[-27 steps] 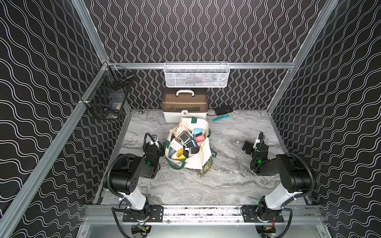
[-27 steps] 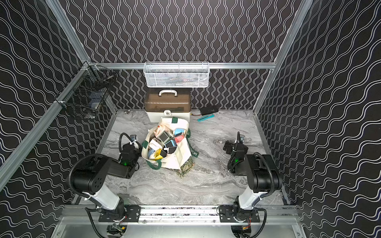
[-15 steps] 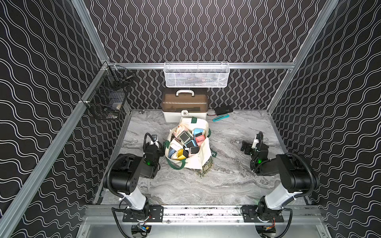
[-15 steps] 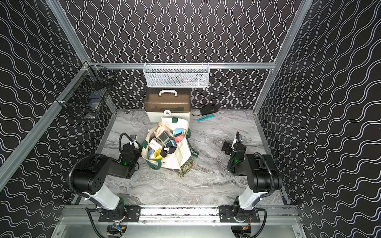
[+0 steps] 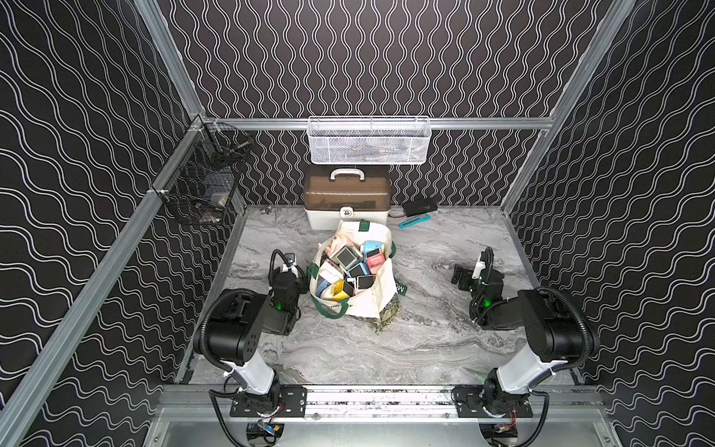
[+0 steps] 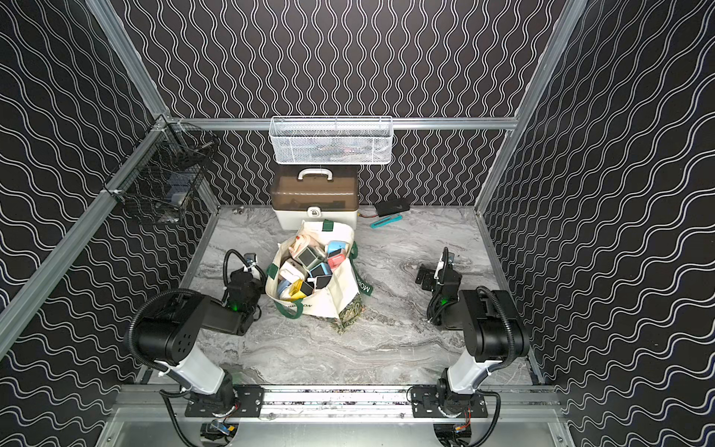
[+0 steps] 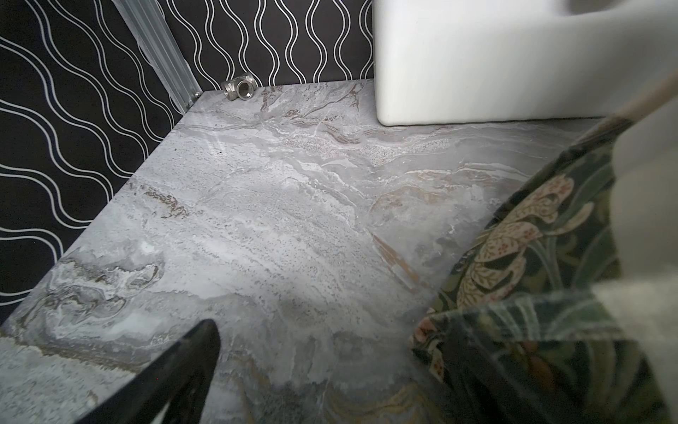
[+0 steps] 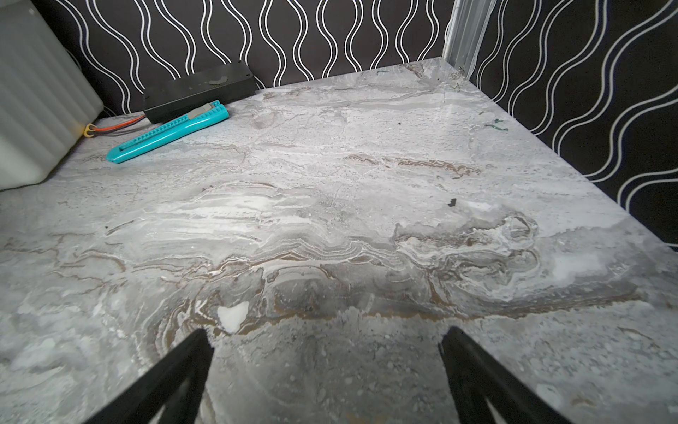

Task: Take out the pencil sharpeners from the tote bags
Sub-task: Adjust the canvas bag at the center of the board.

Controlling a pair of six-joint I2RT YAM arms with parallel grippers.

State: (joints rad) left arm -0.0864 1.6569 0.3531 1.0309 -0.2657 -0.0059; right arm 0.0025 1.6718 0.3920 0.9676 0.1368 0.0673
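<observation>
A: Grippers?
B: Both spread wide, nothing held. Left gripper (image 7: pixel 330 326) low, just beside the tote bag (image 5: pixel 371 305) on its left. One finger close to the leafy base, contact impossible to tell. Right gripper (image 8: pixel 325 332) well apart from the bag, over bare table (image 5: pixel 425 348)
A: Sharpeners?
B: All inside, none out on the table. Pencil sharpeners (image 5: pixel 348 257) heaped up to the open mouth: pink, blue, yellow, cream, several with dark panels up. Bag near the middle, just in front of the white case (image 5: pixel 346 220), mouth gaping upward
A: Step?
B: Judged as first pick, not yet begun. Come in from above, not from the side, with the canvas wall in the way. Take a top one near the rim, jaws across its flat sides. Keep clear of the green straps (image 5: pixel 363 225). Lift straight up, slowly, since soft canvas probably drags or tips. Maybe pin the rim with the other gripper. Set down on open table, away from the teal cutter (image 8: pixel 168 134)
</observation>
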